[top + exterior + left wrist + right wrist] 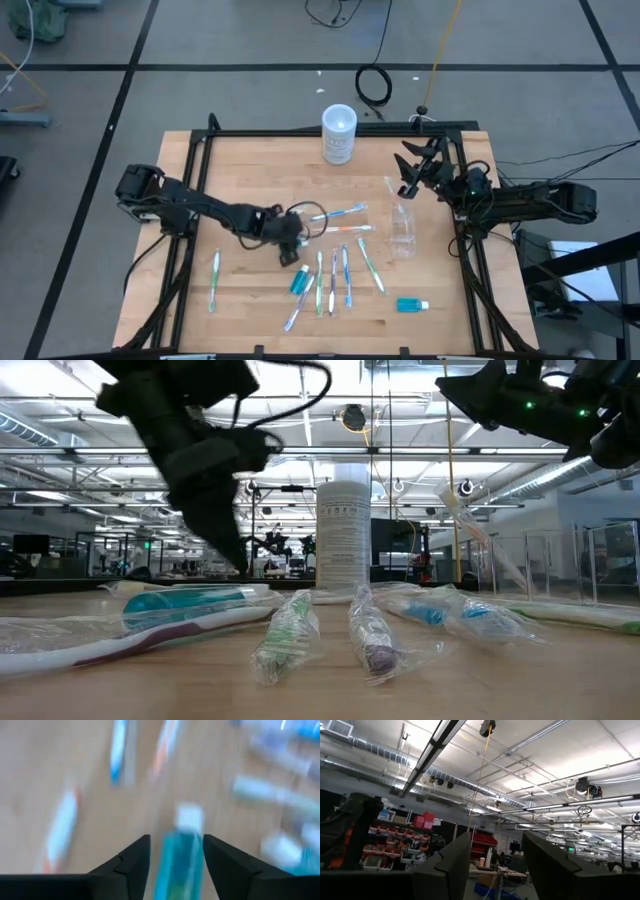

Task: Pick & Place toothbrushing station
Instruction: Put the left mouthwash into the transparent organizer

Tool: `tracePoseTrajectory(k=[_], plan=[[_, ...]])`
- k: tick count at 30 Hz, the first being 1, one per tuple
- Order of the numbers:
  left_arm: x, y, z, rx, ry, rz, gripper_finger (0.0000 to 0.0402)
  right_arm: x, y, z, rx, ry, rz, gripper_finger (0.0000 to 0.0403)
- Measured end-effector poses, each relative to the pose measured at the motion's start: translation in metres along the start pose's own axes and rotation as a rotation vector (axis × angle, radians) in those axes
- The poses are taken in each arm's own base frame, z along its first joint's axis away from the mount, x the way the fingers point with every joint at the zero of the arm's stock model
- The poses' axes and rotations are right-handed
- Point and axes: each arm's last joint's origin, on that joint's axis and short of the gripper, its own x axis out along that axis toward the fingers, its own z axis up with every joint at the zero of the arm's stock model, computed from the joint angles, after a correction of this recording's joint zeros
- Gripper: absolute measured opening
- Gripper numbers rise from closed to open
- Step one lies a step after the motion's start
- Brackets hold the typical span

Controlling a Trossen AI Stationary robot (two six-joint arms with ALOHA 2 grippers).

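The left hand (291, 247) hangs low over the worktop (250, 160), just above a teal tube (299, 281) that lies at the left edge of the brush cluster. In the left wrist view its two fingers (131, 862) stand apart with the tube (178, 857) lined up in the gap between them, white cap pointing away; nothing is gripped yet, and whether the tips already touch the wood cannot be told.

The clear cup (403, 229) stands to the right of that tube, with most of the toothbrushes (333, 278) spread between the two and just in front. One brush (215, 279) lies alone well to the left of the cup, two more (340, 213) sit just beside the left hand, and a second teal tube (411, 304) rests in front of the cup. A frosted container (339, 134) with a white lid stands behind the cup near the far edge.

The right hand (411, 168) is raised behind the cup, fingers spread and holding nothing, its camera looking at the ceiling.

The risk lies in the closing. The tube is soft and tapers, so a pinch near the cap could squeeze it out sideways into the wrapped brushes (288, 632) beside it. Coming down off-centre would push the tube along the wood instead of capturing it, and the neighbouring brushes lie close enough that a finger could catch a wrapper and drag it along.
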Motion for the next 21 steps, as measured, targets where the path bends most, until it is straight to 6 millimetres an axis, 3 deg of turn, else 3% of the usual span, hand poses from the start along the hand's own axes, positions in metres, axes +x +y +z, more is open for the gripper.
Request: tracePoseTrajectory(k=[3,8,13,21], plan=[[0.001,0.008,0.014,0.022,-0.087,-0.037,0.0159,0.0,0.001,-0.002,0.029,0.021,0.005,0.0171],[0.004,0.021,0.01,0.148,0.02,-0.066,0.0155,0.0,0.002,-0.006,0.049,0.059,0.014,0.0171],[0.002,0.019,-0.002,0.19,0.157,-0.13,0.0196,0.0,0.002,-0.007,0.066,0.075,0.018,0.0171],[0.01,0.006,-0.011,0.32,0.173,-0.125,0.0265,-0.001,0.003,-0.01,0.19,0.101,0.021,0.0171]])
